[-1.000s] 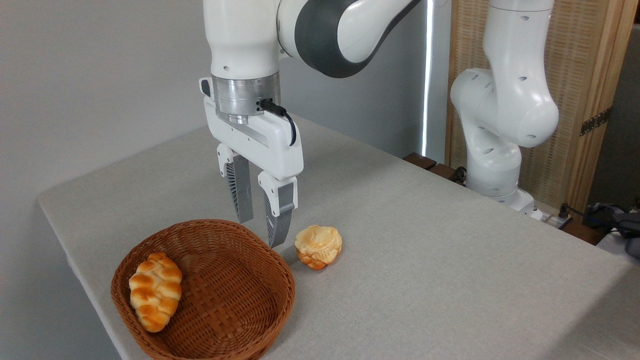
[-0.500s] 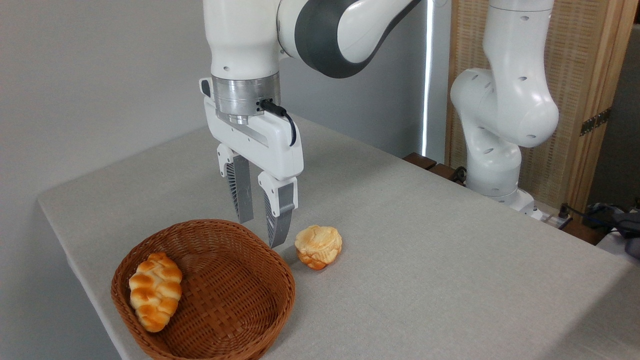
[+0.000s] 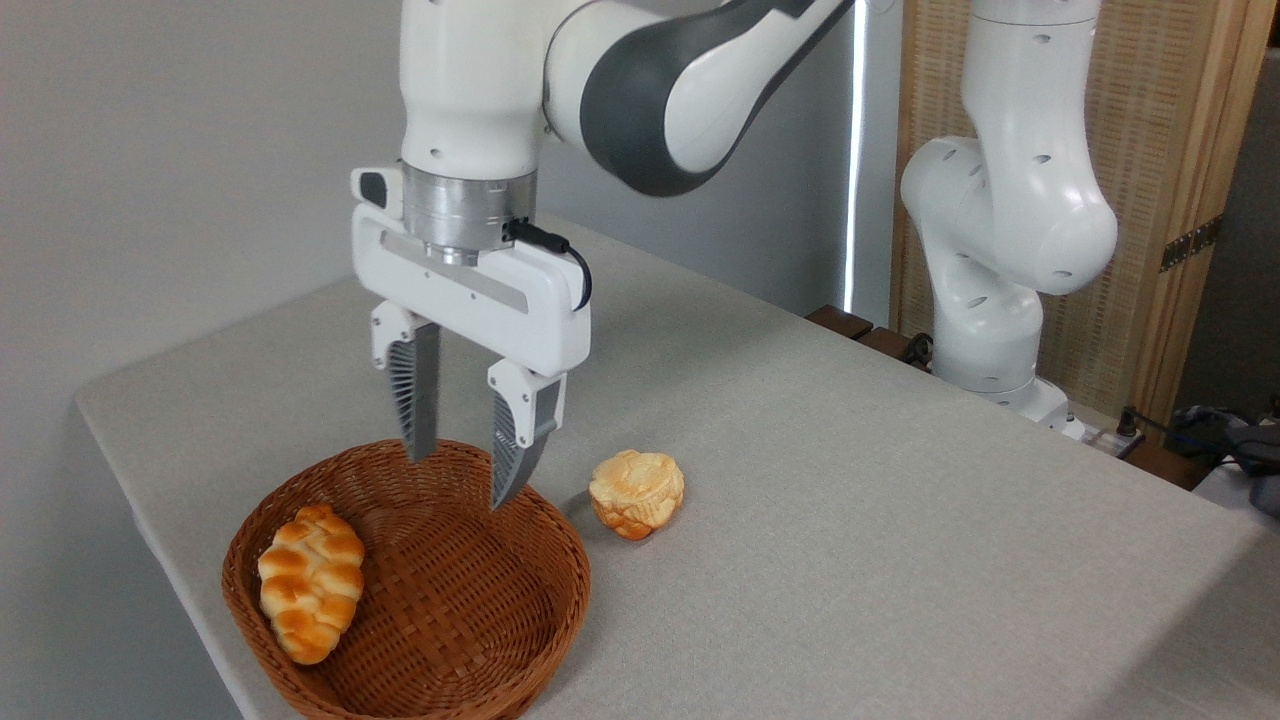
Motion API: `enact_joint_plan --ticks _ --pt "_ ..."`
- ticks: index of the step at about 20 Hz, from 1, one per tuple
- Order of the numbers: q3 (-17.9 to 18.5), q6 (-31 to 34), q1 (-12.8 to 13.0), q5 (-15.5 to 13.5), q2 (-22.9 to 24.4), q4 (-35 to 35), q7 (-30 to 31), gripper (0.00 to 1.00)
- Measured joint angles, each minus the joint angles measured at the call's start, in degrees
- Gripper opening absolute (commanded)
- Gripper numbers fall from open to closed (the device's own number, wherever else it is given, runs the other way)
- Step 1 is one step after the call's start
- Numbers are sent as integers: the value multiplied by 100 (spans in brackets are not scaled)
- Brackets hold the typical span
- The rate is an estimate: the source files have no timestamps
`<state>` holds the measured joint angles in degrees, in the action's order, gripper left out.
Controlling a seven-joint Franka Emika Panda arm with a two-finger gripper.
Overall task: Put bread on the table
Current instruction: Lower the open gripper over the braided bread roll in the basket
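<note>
The braided golden bread (image 3: 309,582) lies inside the brown wicker basket (image 3: 480,640), against its left wall. My gripper (image 3: 460,482) hangs open and empty above the basket's back rim, to the upper right of the bread and well apart from it. The grey-beige table (image 3: 850,520) carries the basket near its front left corner.
A small round pale bun (image 3: 637,493) sits on the cloth just right of the basket. The robot's white base (image 3: 990,330) stands at the table's far right edge, with cables (image 3: 1200,425) beyond. The table's left and front edges run close to the basket.
My gripper has shifted left, from beside the bun to over the basket's back rim. Its fingers have stayed wide open. The bread and bun have stayed put.
</note>
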<state>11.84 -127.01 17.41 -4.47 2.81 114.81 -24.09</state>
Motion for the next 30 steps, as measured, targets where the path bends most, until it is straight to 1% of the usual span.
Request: enact_joint_plan --ticks 4,7,9,11,15,20,26,30 --pt "-17 -580 21 -242 -209 0 1022 100" --pt "-22 -1010 39 -619 -368 1 1633 100" --pt "-24 -1280 49 -885 -492 1 1847 100" --pt "-36 -1460 59 -1036 -624 2 1881 100" --pt "-120 -1797 89 -1100 -859 2 1952 100" --pt "-278 -2352 97 -1340 -1126 2 1969 100" --pt "-351 -2551 97 -1363 -1278 2 1973 100" --pt "-406 -2860 98 -1369 -1374 2 2008 100"
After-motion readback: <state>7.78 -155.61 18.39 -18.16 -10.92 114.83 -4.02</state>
